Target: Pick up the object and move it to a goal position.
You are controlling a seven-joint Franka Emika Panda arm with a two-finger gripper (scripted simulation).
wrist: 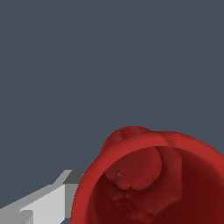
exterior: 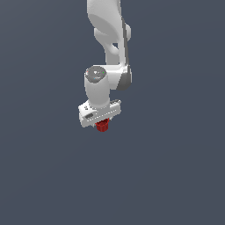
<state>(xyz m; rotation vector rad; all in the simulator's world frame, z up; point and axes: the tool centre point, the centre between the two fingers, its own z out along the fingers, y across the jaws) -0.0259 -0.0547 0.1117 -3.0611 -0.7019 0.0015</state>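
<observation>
The object (exterior: 103, 127) is a small red cup-like cylinder that sticks out just below the white hand in the exterior view. My gripper (exterior: 102, 123) points down and its fingers are closed around the cup, mostly hidden by the hand. In the wrist view the red cup (wrist: 148, 179) fills the near corner, with its wide rim and hollow inside facing the camera. One grey-white finger (wrist: 48, 203) rests against the cup's outer wall; the other finger is hidden behind the cup.
The white arm (exterior: 107, 26) comes down from the top of the exterior view. Everything around it is a uniform dark grey-blue surface (exterior: 176, 167) with no other objects, edges or goal marker visible.
</observation>
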